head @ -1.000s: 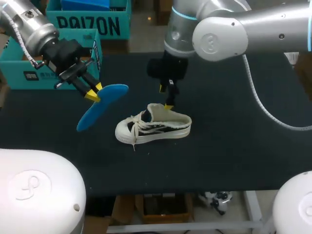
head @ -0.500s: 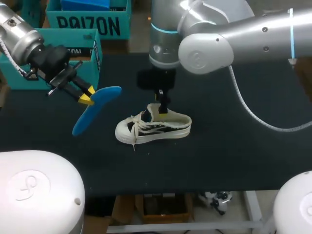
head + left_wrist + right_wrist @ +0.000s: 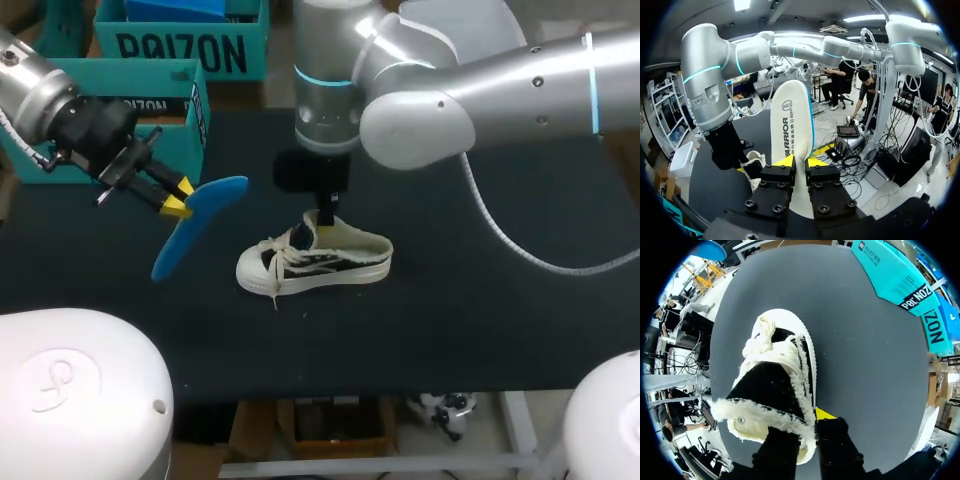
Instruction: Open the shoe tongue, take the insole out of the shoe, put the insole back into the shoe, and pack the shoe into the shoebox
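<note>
Tabletop: dark matt cloth, lit evenly.
Shoe: white low canvas shoe on its sole at the tabletop's centre, toe towards 9 o'clock, laces loose.
Insole: blue underside, white top; held in the air at 9 o'clock from the shoe, apart from it, tilted down towards 7 o'clock.
Left tool: clenched on the insole's middle, yellow tips on both faces.
Right tool: at the shoe's raised upper rim, 12 o'clock side; grasping or released, I cannot tell.
Teal shoebox: at the 10 o'clock edge, open top.
Obscured: the right arm covers the far middle of the tabletop; which part of the rim the right tool meets is hard to make out.
</note>
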`<state>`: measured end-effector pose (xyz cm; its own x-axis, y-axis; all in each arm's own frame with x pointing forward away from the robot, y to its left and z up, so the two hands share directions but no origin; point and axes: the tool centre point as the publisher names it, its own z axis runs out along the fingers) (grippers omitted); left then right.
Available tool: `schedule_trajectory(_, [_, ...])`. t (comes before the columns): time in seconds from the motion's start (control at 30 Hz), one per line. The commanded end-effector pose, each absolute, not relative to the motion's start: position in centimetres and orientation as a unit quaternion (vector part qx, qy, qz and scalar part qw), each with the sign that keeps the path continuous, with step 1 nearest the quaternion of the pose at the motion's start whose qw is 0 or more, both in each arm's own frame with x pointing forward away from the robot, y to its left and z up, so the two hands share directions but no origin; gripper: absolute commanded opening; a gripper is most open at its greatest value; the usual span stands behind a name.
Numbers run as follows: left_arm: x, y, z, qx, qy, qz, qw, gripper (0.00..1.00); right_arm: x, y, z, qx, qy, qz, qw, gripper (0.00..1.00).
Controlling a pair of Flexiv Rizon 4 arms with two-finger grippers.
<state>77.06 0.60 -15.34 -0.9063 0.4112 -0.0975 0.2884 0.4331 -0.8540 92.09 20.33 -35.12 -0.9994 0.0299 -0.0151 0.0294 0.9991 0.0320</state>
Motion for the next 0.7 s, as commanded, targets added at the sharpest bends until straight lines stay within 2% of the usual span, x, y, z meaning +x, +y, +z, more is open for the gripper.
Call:
schedule_trajectory(0.03, [77.5, 0.4, -15.4, -0.211, -0.840, 0.494, 0.069, 0.00, 91.7, 19.9, -34.8, 0.028, 0.999, 0.020, 0.012, 0.00])
schedule_trajectory(0.7, [79.3, -3.0, -12.4, -0.293, -0.785, 0.528, 0.140, 0.00, 89.3, 16.9, -32.3, 0.270, 0.958, 0.097, -0.017, 0.00])
